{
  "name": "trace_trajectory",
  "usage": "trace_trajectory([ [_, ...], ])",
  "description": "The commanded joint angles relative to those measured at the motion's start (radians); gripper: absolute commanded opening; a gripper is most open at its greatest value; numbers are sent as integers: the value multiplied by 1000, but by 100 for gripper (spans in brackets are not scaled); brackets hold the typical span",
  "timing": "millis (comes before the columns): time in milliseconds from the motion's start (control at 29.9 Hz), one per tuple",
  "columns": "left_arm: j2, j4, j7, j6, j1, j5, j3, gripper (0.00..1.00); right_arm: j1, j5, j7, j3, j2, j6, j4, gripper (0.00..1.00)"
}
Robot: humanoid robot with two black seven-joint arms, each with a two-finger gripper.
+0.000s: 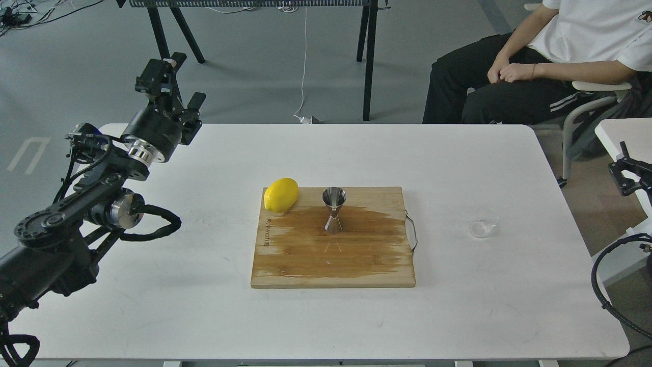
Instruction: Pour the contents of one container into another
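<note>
While the steel jigger [334,210] stands upright near the middle of the wet wooden cutting board [285,265], with a lemon [281,194] at the board's far left corner, the clear glass cup [483,222] sits apart on the white worktop [204,316], to the right of the board. The left claw [175,89] hangs above the worktop's far left corner, fingers spread and holding nothing; the right claw is hardly visible at the right edge, its state impossible to tell

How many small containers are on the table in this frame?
2. The steel jigger stands upright on the cutting board, right of the lemon. The clear glass cup sits on the bare table, right of the board. None looks hidden.
</note>
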Motion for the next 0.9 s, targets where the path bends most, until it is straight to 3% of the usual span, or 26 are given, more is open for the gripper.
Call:
trace_trajectory([
  [0,-19,79,40,-103,-8,-156,-65,100,-141,39,5,13,-1,0,215,100],
  [167,-19,132,164,-208,-8,-305,-93,100,-280,41,15,41,53,0,340,99],
  [234,-19,142,192,-226,-8,-356,-93,100,-320,41,14,37,109,0,344,100],
  [335,-19,142,193,-231,-5,-381,-91,100,-376,47,6,25,162,-2,364,100],
  [502,-19,142,186,-235,3,-381,-91,100,-400,107,-2,-28,208,-246,447,100],
  [702,-5,142,187,-240,-3,-381,-90,100,-361,139,-20,-45,223,-433,441,100],
  [870,-2,145,186,-254,-5,-379,-90,100,-321,130,-54,-76,249,-484,434,100],
])
